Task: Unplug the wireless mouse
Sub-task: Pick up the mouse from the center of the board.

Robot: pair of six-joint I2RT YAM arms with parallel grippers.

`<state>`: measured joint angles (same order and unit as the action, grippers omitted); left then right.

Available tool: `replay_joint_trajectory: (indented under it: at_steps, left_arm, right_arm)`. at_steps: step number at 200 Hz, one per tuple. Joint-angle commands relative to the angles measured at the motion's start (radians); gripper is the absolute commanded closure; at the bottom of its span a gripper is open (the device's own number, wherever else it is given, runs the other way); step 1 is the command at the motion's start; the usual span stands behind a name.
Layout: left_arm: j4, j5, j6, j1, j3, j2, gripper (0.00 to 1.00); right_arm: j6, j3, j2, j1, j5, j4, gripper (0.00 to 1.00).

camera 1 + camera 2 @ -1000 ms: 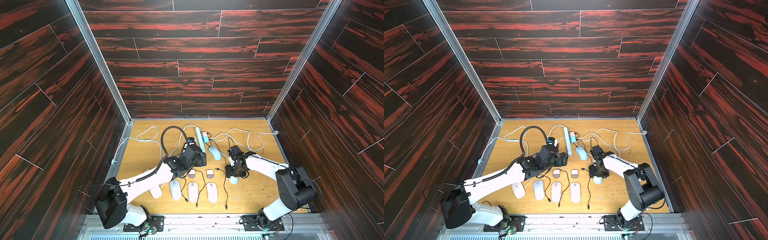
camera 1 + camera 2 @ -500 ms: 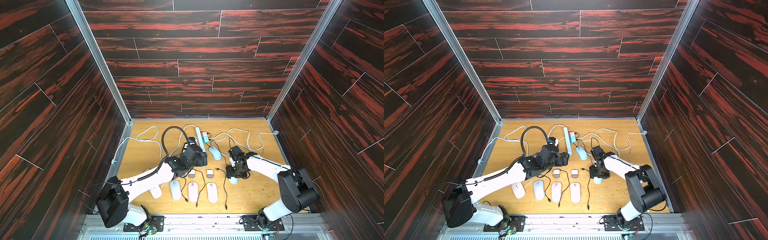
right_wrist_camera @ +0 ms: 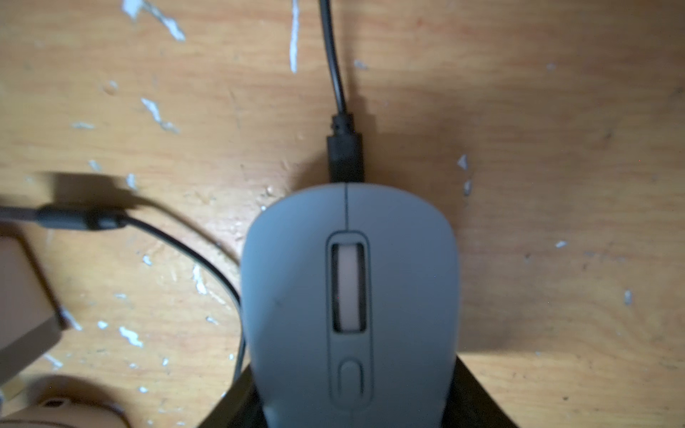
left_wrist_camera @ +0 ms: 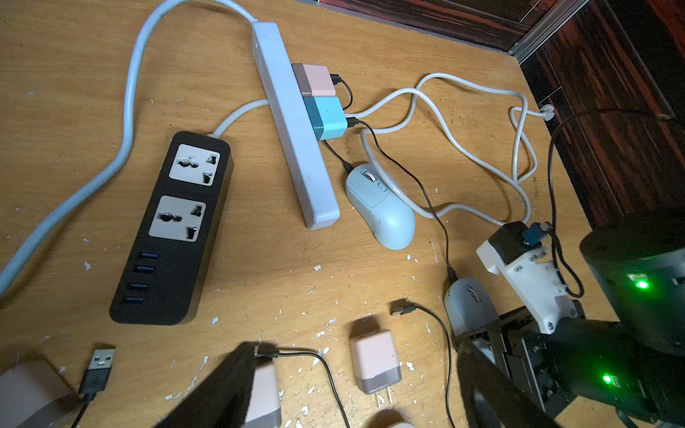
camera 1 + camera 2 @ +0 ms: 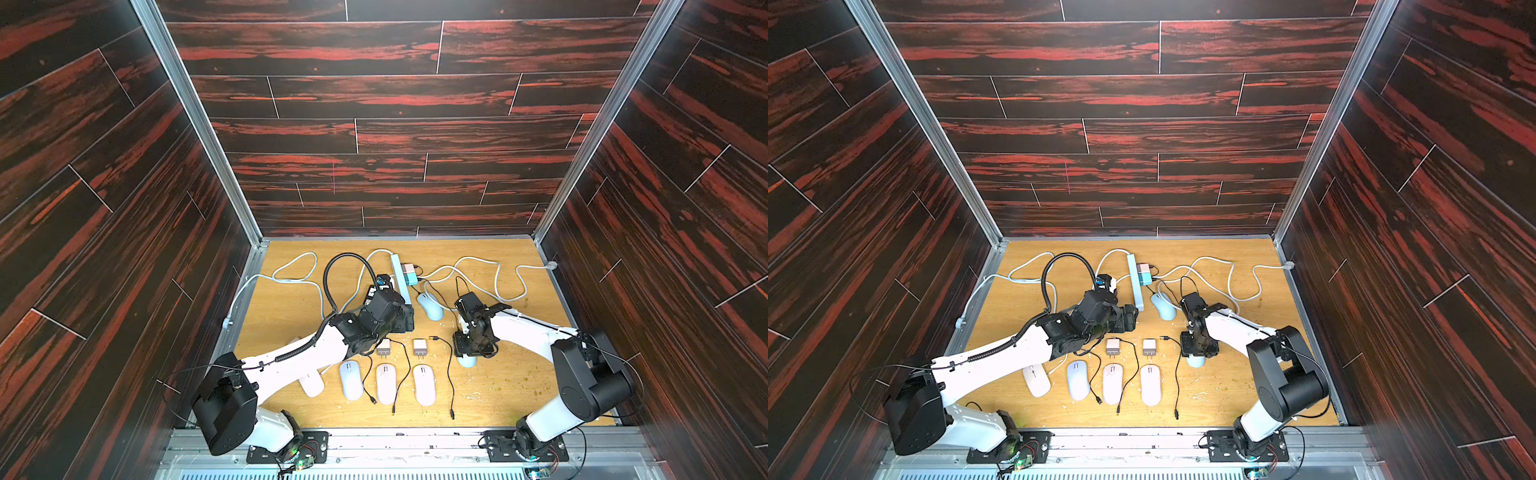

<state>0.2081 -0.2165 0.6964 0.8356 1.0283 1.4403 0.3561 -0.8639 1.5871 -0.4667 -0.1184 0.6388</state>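
Observation:
A pale blue-grey wireless mouse lies on the wooden floor right of centre, also seen in both top views and in the left wrist view. A black cable plug sits in the mouse's nose; the cable runs back to a teal charger on the white power strip. My right gripper stands straight over the mouse, its dark fingers pressed against both flanks. My left gripper hangs open above loose pink chargers, holding nothing.
A second pale mouse lies plugged in beside the white strip. A black power strip lies under my left arm. Three loose pink chargers and several white mice with black cables lie in front. White cords loop at the back.
The right gripper's jaws have closed in on the mouse's sides. Both arms have stayed almost where they were.

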Motion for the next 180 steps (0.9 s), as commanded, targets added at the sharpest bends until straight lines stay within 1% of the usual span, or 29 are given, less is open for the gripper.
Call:
replay_joint_trajectory:
  at_steps: [1,32,46,59,86,100,122,143,180]
  left_arm:
    - [-0.008,-0.008,0.017,-0.008,-0.011,0.008,0.14]
    - [-0.059,0.030,0.023,-0.007,0.016,0.042,0.15]
    - [-0.086,0.044,0.037,-0.007,0.026,0.060,0.15]
    - [-0.136,0.074,0.057,-0.009,0.023,0.078,0.15]
    - [-0.245,0.146,0.131,-0.013,0.006,0.125,0.14]
    - [-0.316,0.181,0.169,-0.013,-0.007,0.150,0.14]
    - [-0.378,0.227,0.218,-0.015,0.001,0.199,0.16]
    - [-0.390,0.277,0.224,-0.023,0.022,0.227,0.18]
    - [-0.429,0.274,0.248,-0.037,0.024,0.227,0.19]
  right_arm:
    - [-0.009,0.016,-0.069,-0.003,0.022,-0.010,0.46]
    - [-0.018,0.038,-0.177,-0.003,0.013,-0.030,0.58]
    - [-0.030,0.065,-0.220,-0.003,0.045,-0.062,0.66]
    - [-0.040,0.086,-0.254,-0.003,0.087,-0.099,0.75]
    - [-0.048,0.129,-0.306,-0.003,0.182,-0.173,0.90]
    - [-0.048,0.160,-0.345,-0.002,0.212,-0.217,1.00]
    - [-0.053,0.193,-0.385,-0.002,0.261,-0.268,1.00]
    - [-0.064,0.203,-0.411,-0.003,0.308,-0.282,1.00]
    - [-0.077,0.206,-0.467,-0.003,0.339,-0.293,1.00]
